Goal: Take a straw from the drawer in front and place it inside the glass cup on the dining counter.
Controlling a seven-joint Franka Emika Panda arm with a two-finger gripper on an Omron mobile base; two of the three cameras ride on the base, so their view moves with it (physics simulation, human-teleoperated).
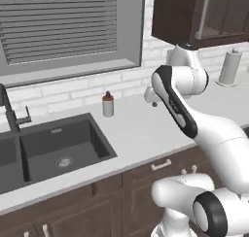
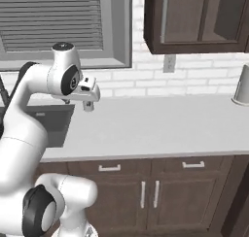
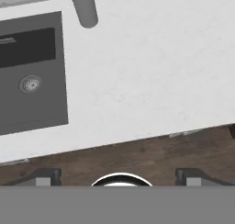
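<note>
sinks (image 1: 53,148): 1 | faucets (image 1: 12,112): 1 | bottles (image 1: 108,104): 1 | paper-towel rolls (image 1: 229,67): 1

glossy white rounded arm (image 1: 219,139) with black joint bands, bulbous shoulder housings and a small white hand (image 2: 88,91).

sink (image 1: 29,153) cut by left edge; towel roll (image 2: 241,85) cropped

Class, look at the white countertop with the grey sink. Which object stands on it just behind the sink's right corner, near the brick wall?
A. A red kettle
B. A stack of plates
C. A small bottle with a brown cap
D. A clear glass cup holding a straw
C: a small pale bottle with a brown cap stands upright on the white countertop, just behind the grey sink.
</note>
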